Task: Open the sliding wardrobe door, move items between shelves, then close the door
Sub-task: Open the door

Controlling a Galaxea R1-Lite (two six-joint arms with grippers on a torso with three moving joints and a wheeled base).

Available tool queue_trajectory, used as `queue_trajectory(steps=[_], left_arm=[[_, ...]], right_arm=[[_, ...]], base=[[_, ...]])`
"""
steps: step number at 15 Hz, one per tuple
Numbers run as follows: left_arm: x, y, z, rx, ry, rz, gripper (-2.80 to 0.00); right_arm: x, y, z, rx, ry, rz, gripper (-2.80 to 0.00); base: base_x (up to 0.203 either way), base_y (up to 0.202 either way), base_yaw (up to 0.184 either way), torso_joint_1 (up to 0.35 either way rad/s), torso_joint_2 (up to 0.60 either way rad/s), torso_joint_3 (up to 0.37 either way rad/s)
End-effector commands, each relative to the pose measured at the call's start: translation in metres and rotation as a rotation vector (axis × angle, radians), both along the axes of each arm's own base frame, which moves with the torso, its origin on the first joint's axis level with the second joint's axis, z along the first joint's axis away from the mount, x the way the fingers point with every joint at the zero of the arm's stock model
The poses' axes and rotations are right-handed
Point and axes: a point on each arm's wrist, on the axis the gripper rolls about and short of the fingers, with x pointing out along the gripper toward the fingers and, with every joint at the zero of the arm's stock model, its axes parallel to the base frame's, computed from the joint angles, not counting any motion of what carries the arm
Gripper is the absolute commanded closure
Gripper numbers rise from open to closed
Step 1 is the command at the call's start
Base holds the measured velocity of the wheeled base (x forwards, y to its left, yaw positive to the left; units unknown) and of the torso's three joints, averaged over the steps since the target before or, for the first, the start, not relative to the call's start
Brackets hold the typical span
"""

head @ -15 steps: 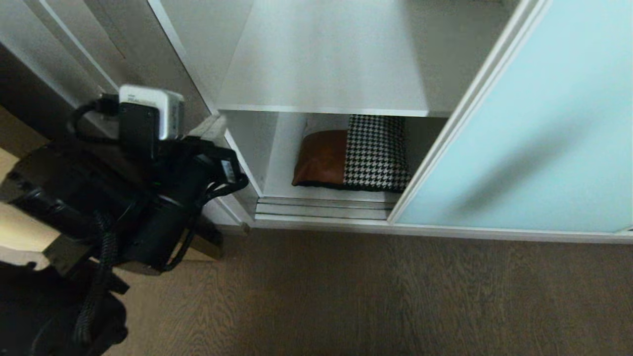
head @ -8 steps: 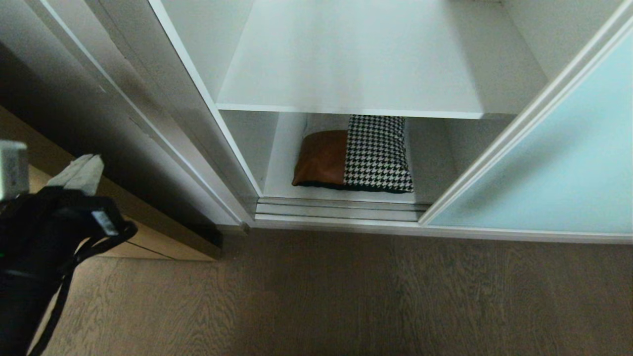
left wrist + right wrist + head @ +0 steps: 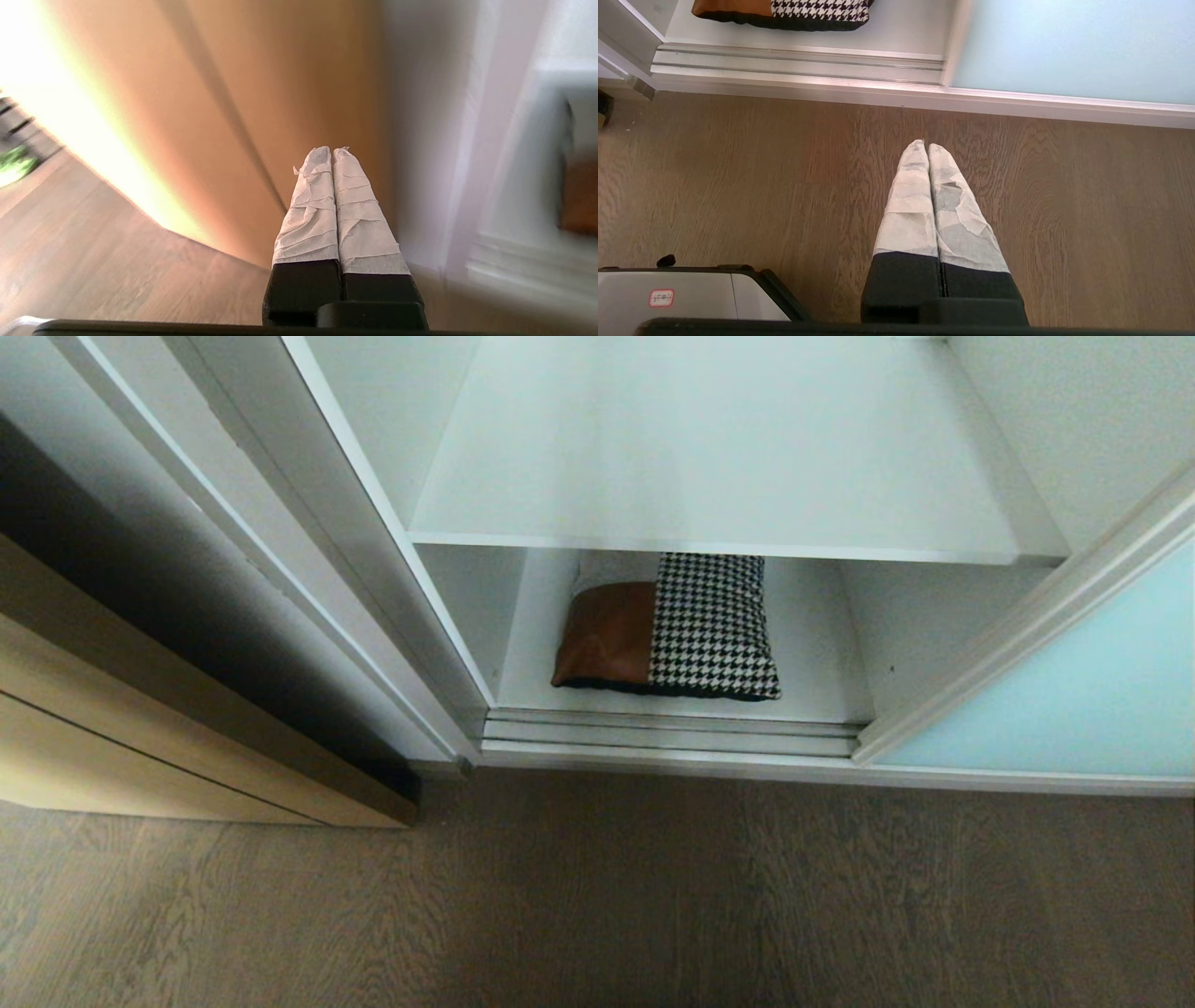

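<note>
The sliding wardrobe door [image 3: 1074, 709], a pale aqua glass panel in a silver-white frame, stands slid to the right, leaving the wardrobe open. A patchwork cushion [image 3: 667, 627] with brown leather and houndstooth patches lies on the bottom shelf [image 3: 812, 653]. The white shelf above it [image 3: 709, 457] is bare. Neither arm shows in the head view. My left gripper [image 3: 331, 150] is shut and empty, pointing at the light wood door [image 3: 261, 70]. My right gripper [image 3: 924, 144] is shut and empty over the floor in front of the wardrobe; the cushion [image 3: 784, 9] and the door [image 3: 1069, 42] show beyond it.
A light wood door [image 3: 140, 728] stands at the left beside the white wardrobe side wall [image 3: 308, 523]. The silver bottom track [image 3: 672, 733] runs along the wardrobe front. Brown wood floor [image 3: 597, 896] spreads before it. My base corner [image 3: 682, 294] shows in the right wrist view.
The sliding door has moved further right, widening the opening. My left arm has withdrawn to the left and left the head view.
</note>
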Motion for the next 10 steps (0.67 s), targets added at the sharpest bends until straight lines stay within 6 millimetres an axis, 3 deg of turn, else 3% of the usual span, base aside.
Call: queue_trajectory(steps=[1,4,7,10], left_arm=[[-0.029,0.007,0.003,-0.035,-0.138,0.064,0.00],[-0.045,0.009,-0.009,-0.090,-0.131,0.042,0.00],[-0.059,0.009,-0.046,-0.090,0.062,-0.032,0.00],[-0.058,0.005,-0.062,-0.057,0.193,-0.206,0.00]], right_arm=[[0.000,0.000,0.000,0.000,0.001,0.000,0.00],[0.000,0.000,0.000,0.000,0.000,0.000,0.00],[0.000,0.000,0.000,0.000,0.000,0.000,0.00],[0.000,0.000,0.000,0.000,0.000,0.000,0.00]], base=[[0.000,0.000,0.000,0.000,0.00,0.000],[0.000,0.000,0.000,0.000,0.00,0.000],[0.000,0.000,0.000,0.000,0.00,0.000],[0.000,0.000,0.000,0.000,0.00,0.000]])
